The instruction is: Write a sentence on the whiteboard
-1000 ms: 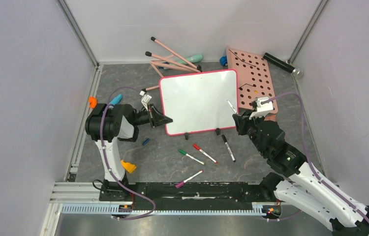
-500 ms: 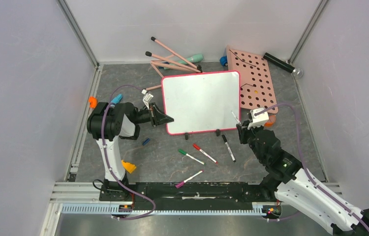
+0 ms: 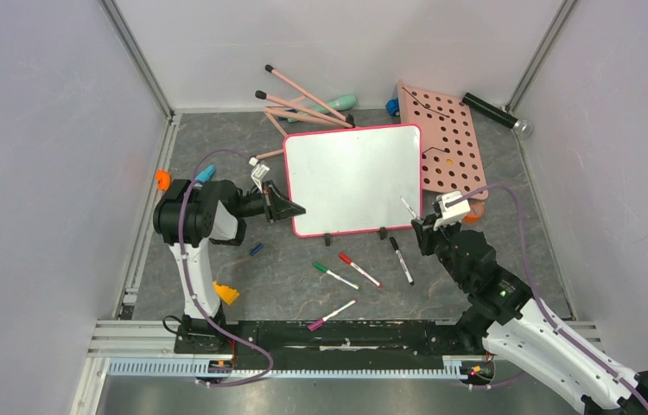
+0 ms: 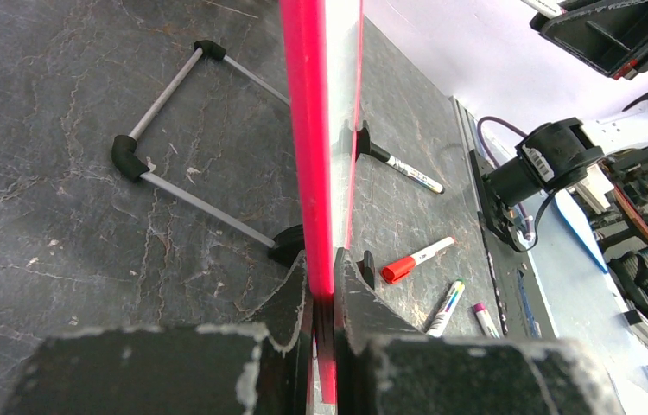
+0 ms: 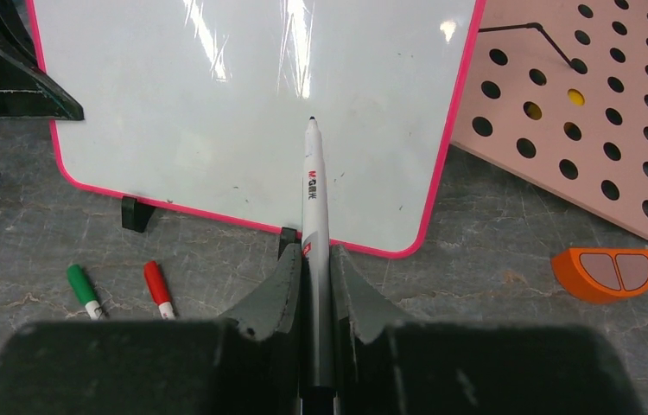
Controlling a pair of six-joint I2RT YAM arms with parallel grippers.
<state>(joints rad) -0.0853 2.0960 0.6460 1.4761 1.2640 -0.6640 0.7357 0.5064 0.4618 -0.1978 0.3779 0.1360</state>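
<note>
While the left hand (image 4: 320, 268) pinches the whiteboard (image 3: 351, 177) rim, the right hand (image 5: 314, 259) clamps a marker (image 5: 312, 190)

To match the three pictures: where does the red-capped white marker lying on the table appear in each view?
Top external: red-capped white marker, near centre, just below the glossy white whiteboard with pink-red rim.
Left wrist: lower right, right of the board's edge.
Right wrist: lower left, beside the green-capped marker.
Shared landmark: the whiteboard's pink-red rim.

We see a white whiteboard (image 3: 351, 177) rimmed pink-red, a pink pegboard (image 3: 452, 143) dotted with holes, a grey veined surface (image 3: 282, 268), a white pen (image 5: 313, 190), a green-capped marker (image 3: 335, 276) and a red-capped marker (image 3: 360, 271).
</note>
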